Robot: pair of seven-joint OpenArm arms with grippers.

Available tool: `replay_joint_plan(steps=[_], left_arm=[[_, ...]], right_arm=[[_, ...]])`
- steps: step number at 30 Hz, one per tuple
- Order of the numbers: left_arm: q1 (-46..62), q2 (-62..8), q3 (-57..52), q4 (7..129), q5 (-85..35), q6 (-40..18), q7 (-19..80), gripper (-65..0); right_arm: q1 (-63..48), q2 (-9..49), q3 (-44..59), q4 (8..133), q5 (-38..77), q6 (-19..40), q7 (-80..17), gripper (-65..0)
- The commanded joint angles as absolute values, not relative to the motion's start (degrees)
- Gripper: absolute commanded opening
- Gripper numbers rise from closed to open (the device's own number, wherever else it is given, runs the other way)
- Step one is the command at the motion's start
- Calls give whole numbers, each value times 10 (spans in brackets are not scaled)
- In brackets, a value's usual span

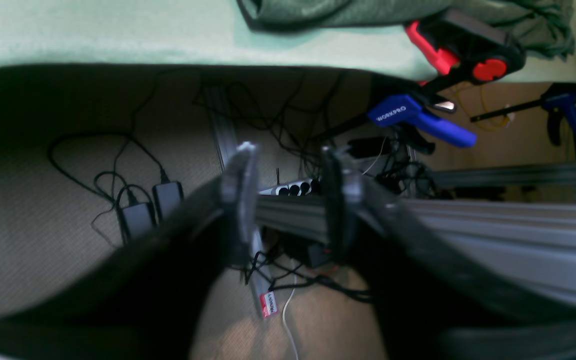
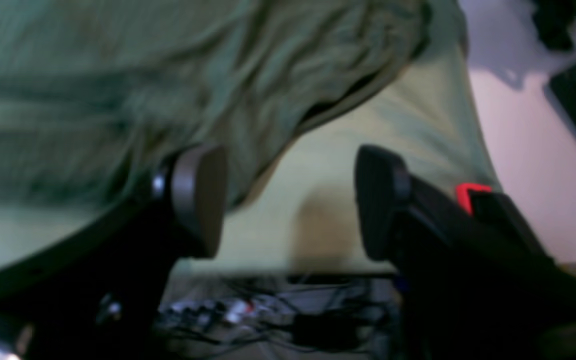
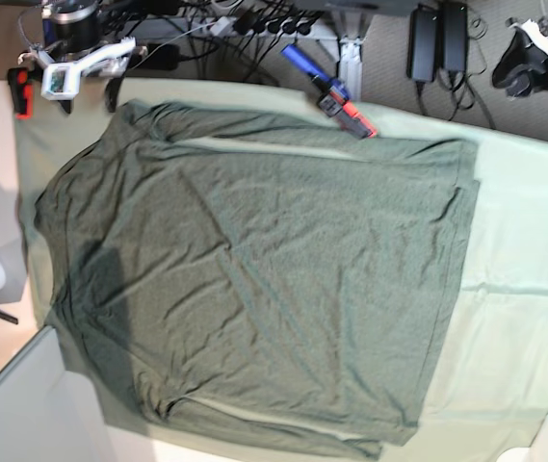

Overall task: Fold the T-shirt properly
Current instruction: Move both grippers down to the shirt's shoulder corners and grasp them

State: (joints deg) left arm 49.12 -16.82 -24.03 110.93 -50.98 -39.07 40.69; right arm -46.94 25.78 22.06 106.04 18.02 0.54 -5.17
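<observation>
The left claw (image 1: 288,200) has its two fingers (image 1: 240,200) parted with a clear gap; nothing sits between them and they touch nothing. It hangs off the desk's edge, over the floor. The right claw (image 2: 288,200) stands wide apart too, with no cloth in the gap. Its left pad (image 2: 200,200) sits just at the shirt's edge, but the view is too blurred to tell whether it touches. In the base view the right claw (image 3: 76,67) shows at the desk's top left corner, past the shirt; the left one is hard to make out there.

The shirt (image 3: 254,279) lies spread flat on the desk (image 3: 524,298), filling most of it, creased all over, with folded-in strips along its upper and lower edges. A pale green cloth (image 3: 505,356) covers the desk and shows bare along the right side.

A red and black clamp (image 1: 463,50) grips the desk's edge close to the shirt's bunched hem, and its blue handle (image 1: 418,117) hangs just below. Under the desk the carpet floor (image 1: 28,235) carries tangled black cables (image 1: 118,165), two power bricks (image 1: 153,207) and a power strip (image 1: 293,189). Grey metal frame rails (image 1: 493,235) run under the desk.
</observation>
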Motion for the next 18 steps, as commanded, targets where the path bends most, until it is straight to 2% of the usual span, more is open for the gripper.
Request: replay_joint_plan(steps=[1, 8, 10, 13, 18], left_arm=[[498, -173, -244, 1118, -516, -400, 399, -340], [498, -183, -244, 1118, -516, -400, 397, -324], [498, -197, -244, 1118, -516, -400, 392, -268], [497, -214, -244, 1118, -516, -400, 378, -216], [488, -227, -244, 1118, -516, -400, 356, -213]], right_arm=[[-456, 248, 230, 1068, 191, 1, -55, -251], [-387, 155, 229, 1038, 236, 3, -76, -251], [-375, 135, 229, 1018, 245, 3, -76, -251], [-353, 115, 229, 983, 251, 4, -76, -251], [-320, 97, 229, 954, 260, 4, -76, -251]])
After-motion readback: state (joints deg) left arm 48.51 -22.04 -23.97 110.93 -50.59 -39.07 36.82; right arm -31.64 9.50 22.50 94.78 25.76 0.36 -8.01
